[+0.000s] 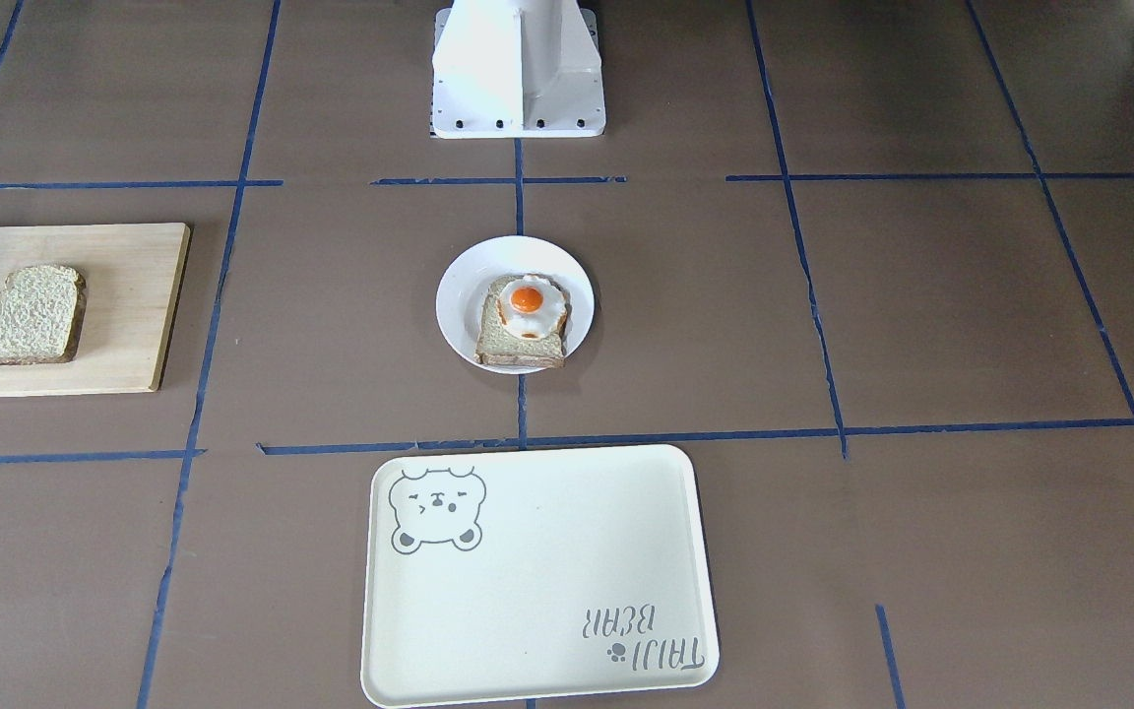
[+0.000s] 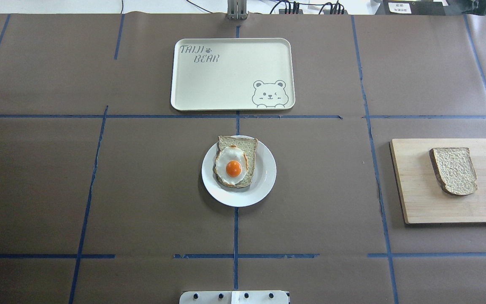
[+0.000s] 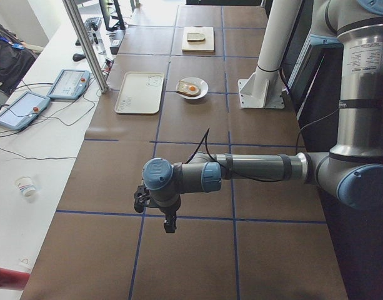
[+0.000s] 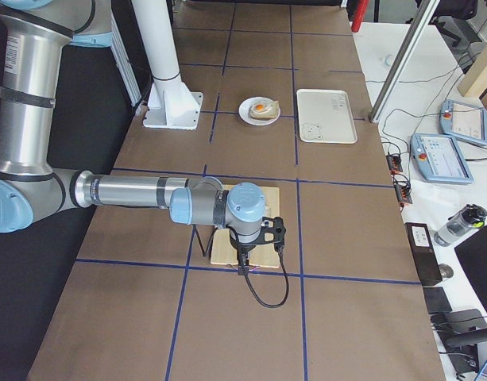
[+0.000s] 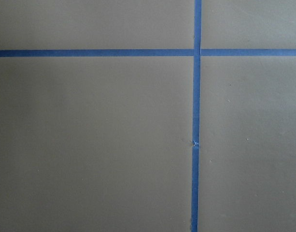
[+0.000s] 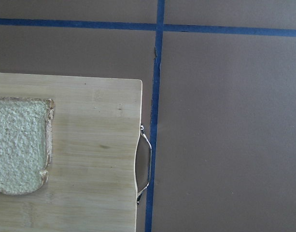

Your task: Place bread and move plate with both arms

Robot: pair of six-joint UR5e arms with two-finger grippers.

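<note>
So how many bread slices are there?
2. The bare slice lies on the wooden board; the other slice sits under the fried egg on the white plate. None seems hidden.

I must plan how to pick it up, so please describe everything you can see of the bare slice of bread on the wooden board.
The bread is one bare slice, pale with a speckled, rough crumb and a thin dark-brown crust. It lies flat on the wooden board, on the robot's right part of the table, its domed end pointing to the robot's edge. It looks whole, nothing lies on top, and only the board touches it.
</note>
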